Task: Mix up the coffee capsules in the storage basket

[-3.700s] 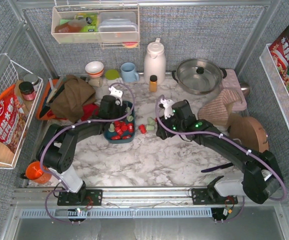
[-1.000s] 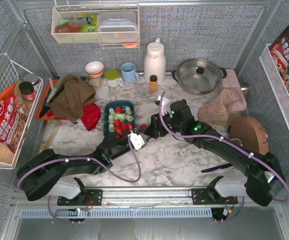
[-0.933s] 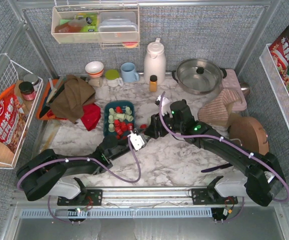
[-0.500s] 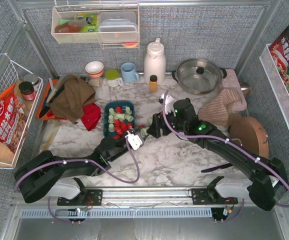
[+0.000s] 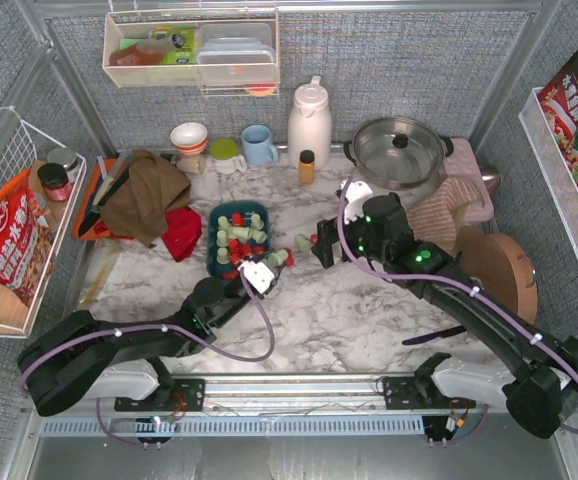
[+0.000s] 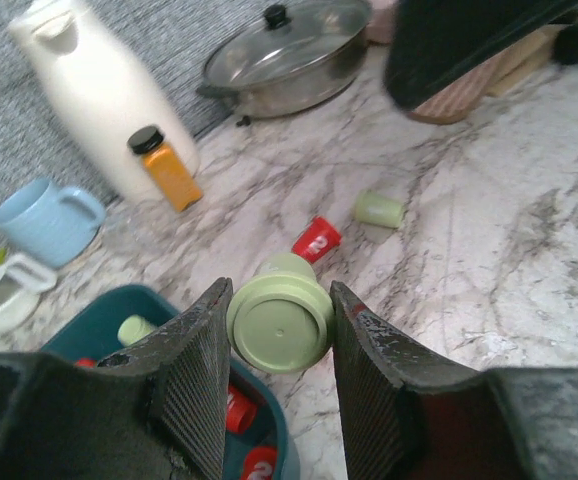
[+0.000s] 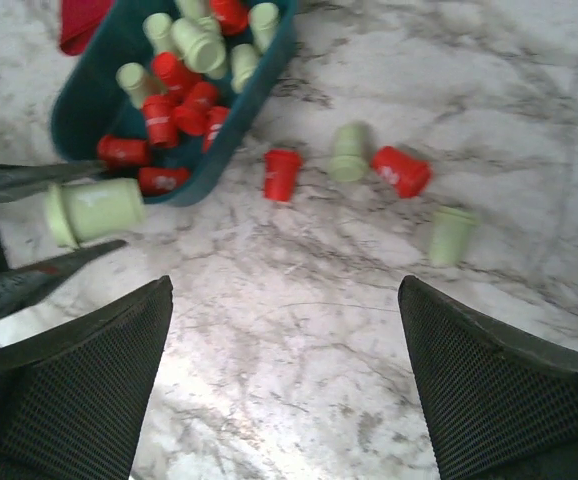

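Left gripper (image 5: 261,270): closed across the sides of one green capsule (image 6: 280,325), which lies sideways between the fingers. It is held just outside the basket's (image 7: 81,96) near right corner.

Right gripper (image 7: 284,283): fingers spread wide, holding nothing, above the table to the right of the basket.

Basket contents: green capsules (image 7: 197,40) are grouped at the far end and red capsules (image 7: 174,105) at the near end. Four loose capsules (image 7: 347,152) lie on the table right of the basket.

Recommendation: carry the held capsule inward past the rim and lower it among the reds before releasing. Dropped from height it may bounce out.
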